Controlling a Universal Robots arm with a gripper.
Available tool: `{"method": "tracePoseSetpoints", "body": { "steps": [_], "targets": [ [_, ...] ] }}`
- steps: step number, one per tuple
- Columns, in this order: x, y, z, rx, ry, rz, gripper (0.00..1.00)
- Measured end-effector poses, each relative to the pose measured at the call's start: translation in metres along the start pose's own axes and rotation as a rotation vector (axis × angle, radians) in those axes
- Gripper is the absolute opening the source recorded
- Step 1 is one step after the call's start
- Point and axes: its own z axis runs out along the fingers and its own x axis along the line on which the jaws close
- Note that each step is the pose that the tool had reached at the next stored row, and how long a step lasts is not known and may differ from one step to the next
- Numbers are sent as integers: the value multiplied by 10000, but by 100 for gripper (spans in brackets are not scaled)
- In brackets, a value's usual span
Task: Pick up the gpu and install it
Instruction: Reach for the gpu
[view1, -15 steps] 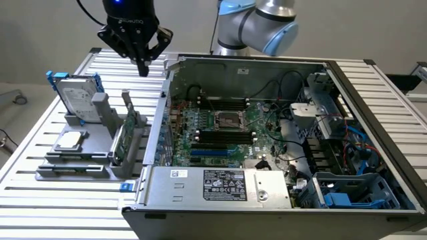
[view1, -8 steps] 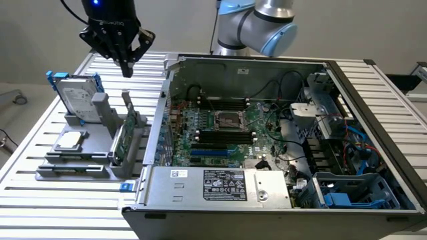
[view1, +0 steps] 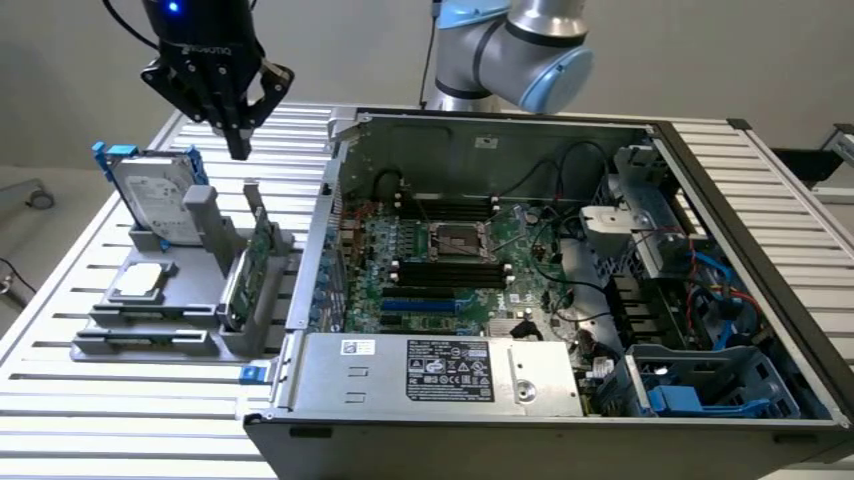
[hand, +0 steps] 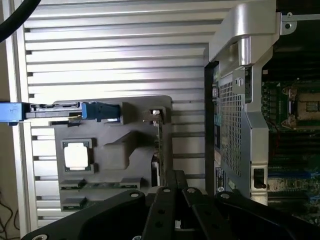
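The gpu (view1: 252, 268) is a thin green card standing on edge in a slot of the grey holder (view1: 147, 340), on the exterior view's left, beside the open computer case (view1: 747, 260). In the wrist view the gpu (hand: 159, 142) appears edge-on as a narrow strip along the holder (hand: 117, 150). My black gripper (view1: 239, 146) hangs well above the table, over the card's side of the holder, fingers pressed together with nothing between them. In the wrist view the gripper (hand: 175, 186) points down just short of the card's near end.
A silver hard drive with a blue frame (view1: 151, 197) stands at the holder's far end, and a small square silver chip (view1: 143, 282) lies flat on it. The case's motherboard (view1: 441, 262) faces up, with the power supply (view1: 441, 372) in front. The slatted table (view1: 80, 420) surrounds everything.
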Motion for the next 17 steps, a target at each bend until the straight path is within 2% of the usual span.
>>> {"method": "tracePoseSetpoints", "body": {
  "steps": [2,4,11,17],
  "targets": [
    [32,4,11,91,0,-115,11],
    [80,15,24,143,0,-167,11],
    [164,43,62,213,4,-547,11],
    [164,44,63,212,2,-547,11]
  ]
}}
